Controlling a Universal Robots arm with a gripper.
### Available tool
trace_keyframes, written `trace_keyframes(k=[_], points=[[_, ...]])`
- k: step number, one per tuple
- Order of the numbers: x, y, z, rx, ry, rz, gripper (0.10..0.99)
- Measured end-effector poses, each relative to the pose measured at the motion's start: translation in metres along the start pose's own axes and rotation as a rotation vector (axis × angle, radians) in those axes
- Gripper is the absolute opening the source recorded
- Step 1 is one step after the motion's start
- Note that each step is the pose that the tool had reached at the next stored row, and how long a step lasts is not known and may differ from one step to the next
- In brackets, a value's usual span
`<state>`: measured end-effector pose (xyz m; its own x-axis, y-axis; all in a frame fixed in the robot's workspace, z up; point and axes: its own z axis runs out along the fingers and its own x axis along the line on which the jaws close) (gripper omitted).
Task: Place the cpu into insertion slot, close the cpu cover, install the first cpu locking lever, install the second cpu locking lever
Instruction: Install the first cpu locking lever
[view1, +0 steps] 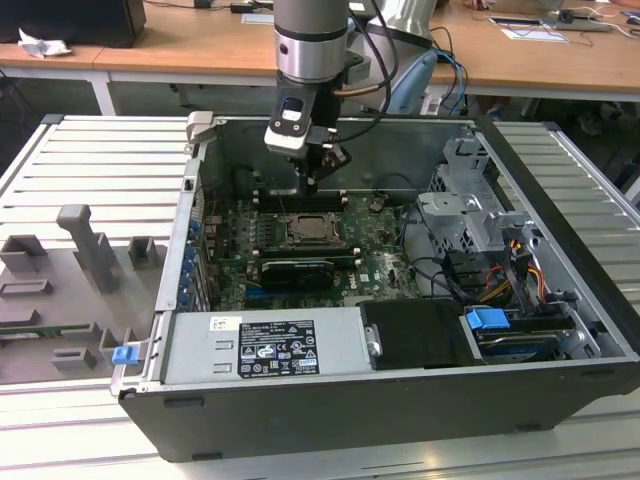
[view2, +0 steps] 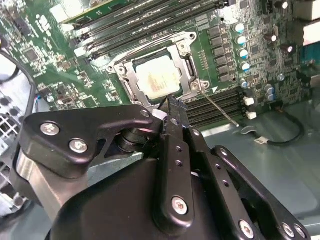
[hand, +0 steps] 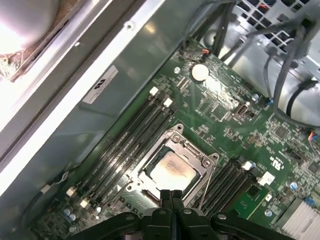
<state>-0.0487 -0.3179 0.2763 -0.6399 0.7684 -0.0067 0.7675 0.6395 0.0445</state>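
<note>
Currently I read end effector (hand: 172, 194) clenched, empty. cpu (hand: 172, 170) sits just below its tips in insertion slot (view1: 289, 232), cpu cover (hand: 186, 145) down around it. Chip likely light, stiff, fragile: edges only. Thin locking lever (view2: 220, 107) alongside looks springy.

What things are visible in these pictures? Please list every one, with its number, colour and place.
cpu: one, silver-tan, seated in the insertion slot
insertion slot: one, silvery rim, middle of the motherboard
cpu cover: one, silvery frame, lying over the cpu's edges
motherboard: one, green, inside the case
memory slots: several, black, on two sides of the insertion slot
case: one, dark, open, on the table
table: one, silver, slatted, under the case
arm: one, grey, above the case
tool: one, black, shut, just above the insertion slot's edge
</note>
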Motion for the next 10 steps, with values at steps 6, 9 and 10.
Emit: trace_keyframes(k=[6, 9, 10], points=[[-0.0006, 0.0007, 0.0, 0.013, 0.0192, -0.024, 0.106], [-0.0006, 0.0006, 0.0007, 0.021, 0.031, -0.094, 0.106], [-0.0006, 0.0007, 0.001, 0.022, 0.0327, -0.135, 0.106]])
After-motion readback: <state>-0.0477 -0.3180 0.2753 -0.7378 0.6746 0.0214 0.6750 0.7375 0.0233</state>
